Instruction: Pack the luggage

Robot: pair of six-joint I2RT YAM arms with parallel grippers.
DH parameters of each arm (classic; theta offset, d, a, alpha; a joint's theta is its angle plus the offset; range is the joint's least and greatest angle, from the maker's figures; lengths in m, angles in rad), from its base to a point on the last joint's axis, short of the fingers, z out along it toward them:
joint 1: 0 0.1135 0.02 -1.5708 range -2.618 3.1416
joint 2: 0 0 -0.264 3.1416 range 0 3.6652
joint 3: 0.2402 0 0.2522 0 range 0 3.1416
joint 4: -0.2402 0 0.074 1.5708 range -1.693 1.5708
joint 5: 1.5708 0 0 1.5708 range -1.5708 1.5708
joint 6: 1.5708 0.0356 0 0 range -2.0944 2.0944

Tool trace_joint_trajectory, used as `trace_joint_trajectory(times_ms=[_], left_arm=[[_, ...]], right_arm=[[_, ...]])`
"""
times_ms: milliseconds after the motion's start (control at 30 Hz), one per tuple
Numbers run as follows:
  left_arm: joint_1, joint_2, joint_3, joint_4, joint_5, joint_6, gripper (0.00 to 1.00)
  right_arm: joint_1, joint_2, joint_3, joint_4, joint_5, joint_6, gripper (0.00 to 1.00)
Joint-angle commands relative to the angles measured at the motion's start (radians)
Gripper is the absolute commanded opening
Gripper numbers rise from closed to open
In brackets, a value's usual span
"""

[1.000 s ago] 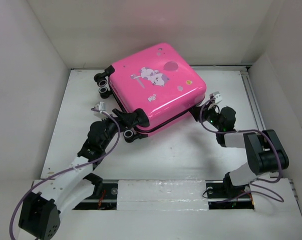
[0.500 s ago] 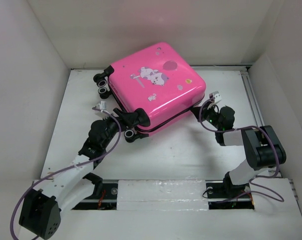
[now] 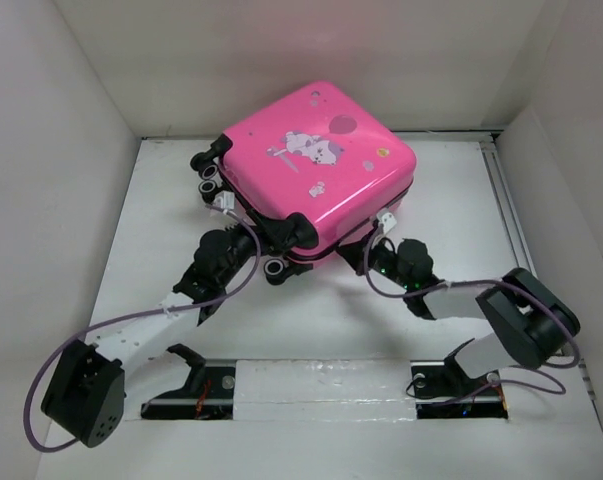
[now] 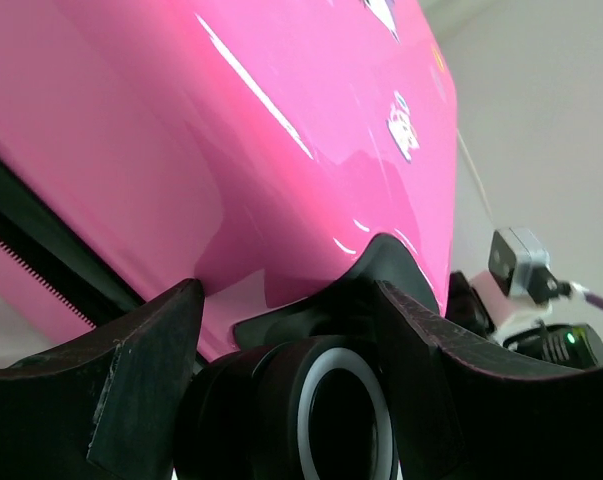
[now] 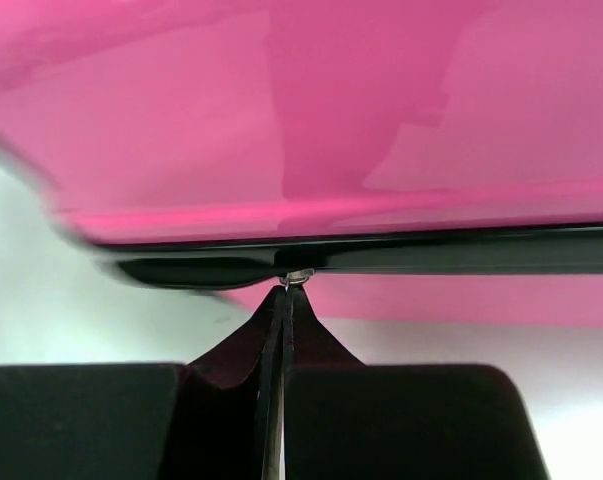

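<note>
The hot-pink luggage lies closed and flat at the back middle of the table, sticker side up. Its shell fills the left wrist view and the right wrist view. My left gripper is at its near-left corner, its fingers closed on either side of a black wheel. My right gripper is at the near edge, shut on the small metal zipper pull of the black zipper line.
White walls close in the table on the left, back and right. Two more black wheels stick out at the luggage's left corner. A metal rail runs along the right side. The arms' base bar lies at the near edge.
My right gripper has shut and slid left along the luggage's near edge from its right corner. The luggage has turned and shifted slightly; my left arm followed, still at the wheel.
</note>
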Motion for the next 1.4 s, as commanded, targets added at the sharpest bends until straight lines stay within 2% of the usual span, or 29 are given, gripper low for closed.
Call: trace_joint_trajectory(times_ms=[0,33,67,100,133,233,367,500,533,600,633,667,700,800,867,900,967,1033,1067,1133,1167,1200,1267,1333,1367], left_arm=[[-0.052,0.04,0.092,0.125,0.019,-0.015,0.0],[-0.07,0.051,0.101,0.125,0.019,-0.015,0.0],[-0.103,0.074,0.125,0.125,0.019,-0.015,0.0],[-0.104,0.074,0.139,0.125,0.019,-0.015,0.0],[-0.151,0.098,0.153,0.134,-0.002,-0.005,0.0],[-0.251,0.144,0.208,0.146,-0.012,-0.004,0.0],[-0.343,0.169,0.251,0.156,-0.041,-0.004,0.0],[-0.354,0.145,0.251,0.153,-0.062,-0.033,0.0],[-0.354,0.145,0.251,0.14,-0.072,-0.034,0.03],[-0.354,0.103,0.251,0.101,-0.107,-0.002,0.31],[-0.354,0.09,0.251,0.081,-0.128,0.017,0.46],[-0.354,0.07,0.262,0.059,-0.156,0.075,0.57],[-0.354,0.028,0.271,-0.002,-0.27,0.107,0.74],[-0.325,-0.024,0.306,-0.067,-0.442,0.167,0.91],[-0.233,-0.044,0.323,-0.113,-0.48,0.167,0.99],[-0.199,-0.044,0.336,-0.131,-0.48,0.167,0.99],[-0.1,-0.017,0.398,-0.237,-0.513,0.132,0.99],[-0.006,0.016,0.431,-0.281,-0.445,0.105,0.99],[0.099,0.057,0.44,-0.291,-0.35,0.062,0.99],[0.228,0.112,0.44,-0.291,-0.207,0.001,0.99],[0.36,0.169,0.419,-0.263,-0.055,-0.036,0.99],[0.411,0.189,0.399,-0.234,0.0,-0.103,0.99],[0.47,0.2,0.33,-0.164,0.025,-0.139,0.99],[0.497,0.22,0.33,-0.142,-0.045,-0.139,0.99],[0.497,0.23,0.346,-0.142,-0.062,-0.091,0.99]], right_arm=[[0.146,-0.087,-0.017,-0.05,0.046,0.028,0.0],[0.187,-0.104,-0.028,-0.07,0.069,0.028,0.0],[0.279,-0.128,-0.028,-0.089,0.12,0.05,0.0],[0.28,-0.128,-0.028,-0.089,0.12,0.051,0.0],[0.374,-0.128,-0.019,-0.098,0.182,0.064,0.0],[0.505,-0.086,0.006,-0.059,0.265,0.109,0.0],[0.58,0.02,0.026,0.088,0.275,0.175,0.0],[0.614,0.048,-0.003,0.155,0.352,0.202,0.0],[0.614,0.022,-0.012,0.155,0.361,0.202,0.02],[0.614,-0.022,-0.032,0.094,0.402,0.202,0.19],[0.614,-0.048,-0.046,0.059,0.413,0.202,0.36],[0.614,-0.106,-0.046,0.019,0.413,0.187,0.42],[0.623,-0.136,-0.046,-0.062,0.439,0.175,0.46],[0.633,-0.241,-0.055,-0.173,0.468,0.129,0.54],[0.633,-0.285,-0.043,-0.273,0.468,0.109,0.58],[0.633,-0.33,-0.028,-0.31,0.468,0.088,0.59],[0.633,-0.372,-0.003,-0.414,0.481,0.075,0.59],[0.633,-0.435,0.017,-0.484,0.508,0.063,0.56],[0.633,-0.456,0.046,-0.561,0.539,0.046,0.53],[0.633,-0.509,0.081,-0.63,0.565,0.017,0.33],[0.633,-0.524,0.102,-0.696,0.577,0.005,0.21],[0.633,-0.538,0.141,-0.725,0.577,-0.008,0.04],[0.633,-0.578,0.175,-0.788,0.6,-0.031,0.0],[0.633,-0.611,0.189,-0.85,0.62,-0.031,0.0],[0.616,-0.645,0.189,-0.864,0.632,-0.031,0.01]])
